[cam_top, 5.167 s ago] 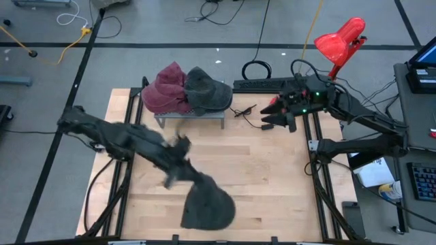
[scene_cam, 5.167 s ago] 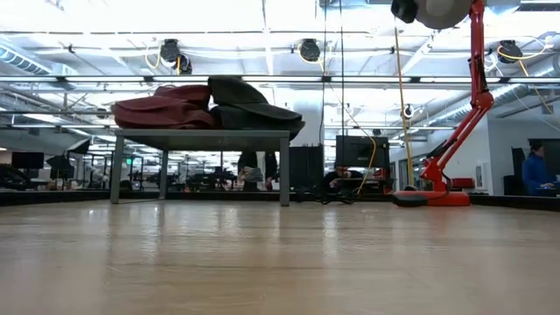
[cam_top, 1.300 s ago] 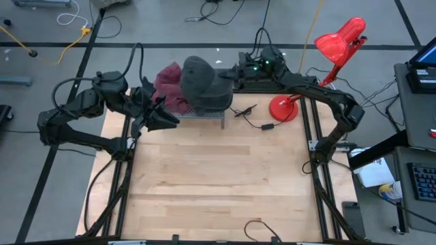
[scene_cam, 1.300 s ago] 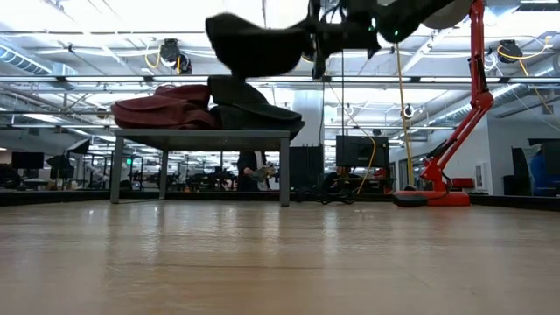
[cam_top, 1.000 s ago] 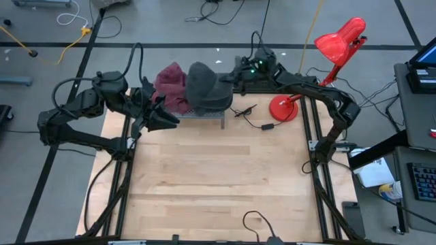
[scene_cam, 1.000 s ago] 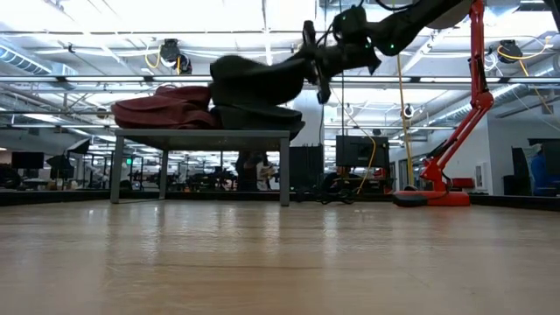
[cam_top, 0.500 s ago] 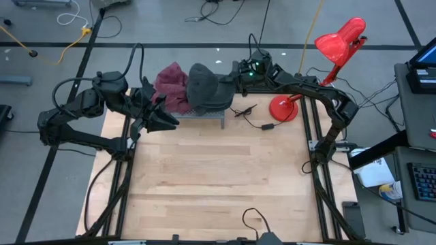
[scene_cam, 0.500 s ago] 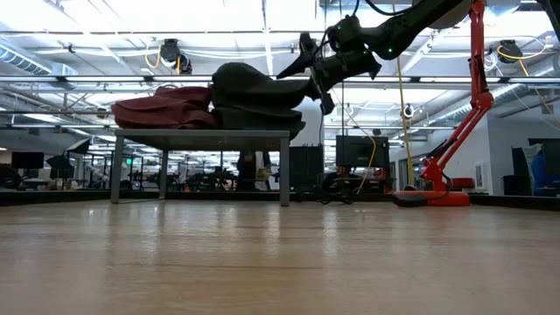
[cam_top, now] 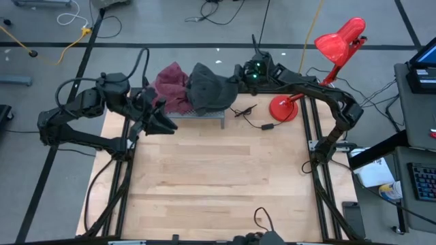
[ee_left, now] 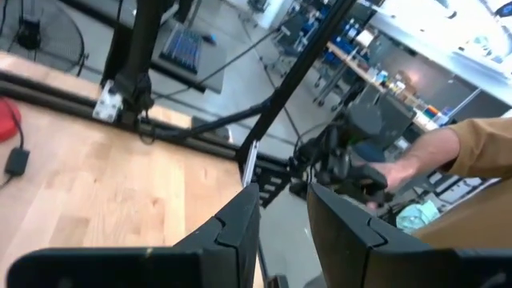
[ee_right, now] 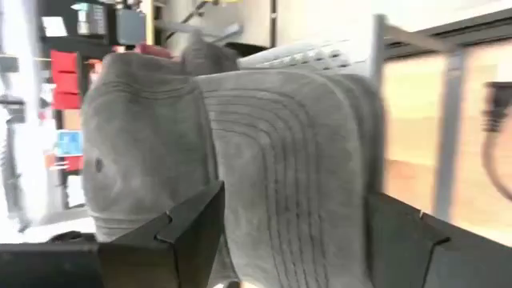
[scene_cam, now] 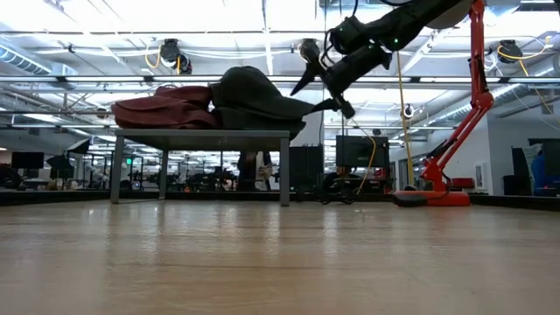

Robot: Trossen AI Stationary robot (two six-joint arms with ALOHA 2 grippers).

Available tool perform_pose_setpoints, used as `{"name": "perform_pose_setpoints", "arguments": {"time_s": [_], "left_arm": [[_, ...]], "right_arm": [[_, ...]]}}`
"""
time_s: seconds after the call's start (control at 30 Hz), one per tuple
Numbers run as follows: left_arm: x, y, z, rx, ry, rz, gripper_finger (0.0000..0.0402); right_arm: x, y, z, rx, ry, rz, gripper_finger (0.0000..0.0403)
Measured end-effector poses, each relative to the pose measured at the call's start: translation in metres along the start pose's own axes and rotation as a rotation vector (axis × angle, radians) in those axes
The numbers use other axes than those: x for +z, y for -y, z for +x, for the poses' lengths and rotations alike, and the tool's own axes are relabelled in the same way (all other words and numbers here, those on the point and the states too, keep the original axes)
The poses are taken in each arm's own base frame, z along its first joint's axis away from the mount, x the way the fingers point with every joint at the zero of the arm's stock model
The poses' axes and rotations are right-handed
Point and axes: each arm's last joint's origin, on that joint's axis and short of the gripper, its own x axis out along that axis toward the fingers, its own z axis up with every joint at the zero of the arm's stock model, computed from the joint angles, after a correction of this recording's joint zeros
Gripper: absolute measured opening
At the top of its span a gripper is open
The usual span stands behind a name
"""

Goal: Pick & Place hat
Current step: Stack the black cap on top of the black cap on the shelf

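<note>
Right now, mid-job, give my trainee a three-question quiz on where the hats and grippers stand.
1. True or false: the right gripper is open at the brim of the grey hat.
2. What lies beside the grey hat on the small stand? A) a dark red hat B) a mug C) a book
3. Fill in: the left gripper hangs over the ____ tabletop, in front of the stand.

Key: 1 true. 2 A, the dark red hat. 3 wooden.
</note>
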Motion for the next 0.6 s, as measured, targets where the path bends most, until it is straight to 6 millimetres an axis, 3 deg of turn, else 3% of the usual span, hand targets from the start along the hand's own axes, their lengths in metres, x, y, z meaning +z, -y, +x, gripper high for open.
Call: {"name": "perform_pose_setpoints", "arguments": {"time_s": [0.3, 0.6], "left_arm": [[-0.001, 0.000, 0.000, 0.004, -0.011, -0.008, 0.0113], [0.000, 0.000, 0.000, 0.001, -0.003, -0.004, 0.0113]], "right_arm": [[0.000, 0.009, -0.016, -0.196, 0.122, -0.081, 0.0246], [-0.009, 0.010, -0.012, -0.247, 0.134, -0.105, 0.0247]]}}
